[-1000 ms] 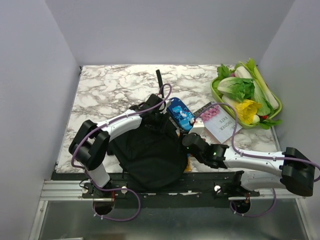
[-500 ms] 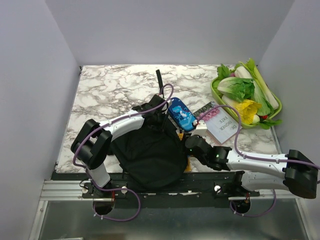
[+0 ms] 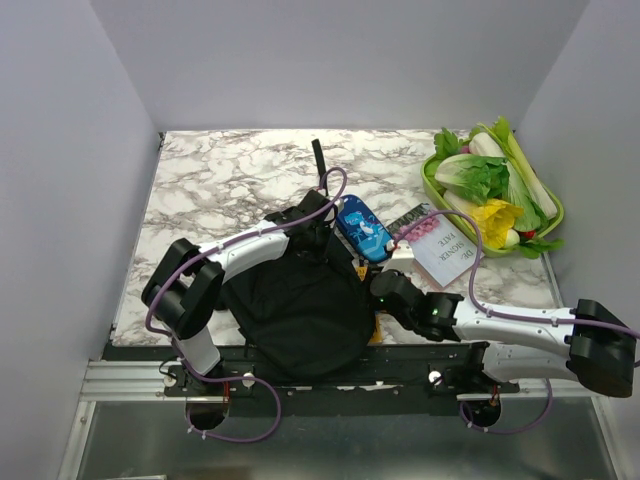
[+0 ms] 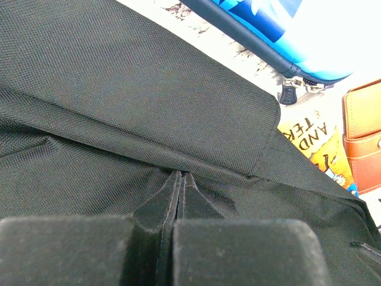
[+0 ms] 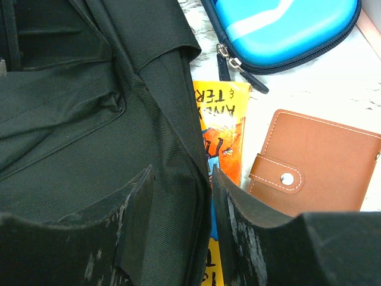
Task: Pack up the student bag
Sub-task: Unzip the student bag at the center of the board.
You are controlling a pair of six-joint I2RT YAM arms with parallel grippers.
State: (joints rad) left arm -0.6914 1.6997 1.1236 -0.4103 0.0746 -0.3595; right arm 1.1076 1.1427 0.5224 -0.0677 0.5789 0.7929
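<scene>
The black student bag lies flat at the table's near edge, between the two arms. My left gripper sits at the bag's far edge; in the left wrist view its jaws are pressed together, pinching a fold of the bag's fabric. At the bag's right edge is my right gripper. In the right wrist view it stands open, its fingers on either side of the bag's zippered rim. A yellow book pokes out from under that rim.
A blue pencil case lies just beyond the bag, with a brown wallet beside the yellow book. A white and pink booklet lies to the right. A green tray of vegetables fills the far right corner. A black strap runs toward the back.
My left gripper's jaws have come together on the bag's fabric. The right arm has drawn slightly nearer the front edge, its jaws a little narrower.
</scene>
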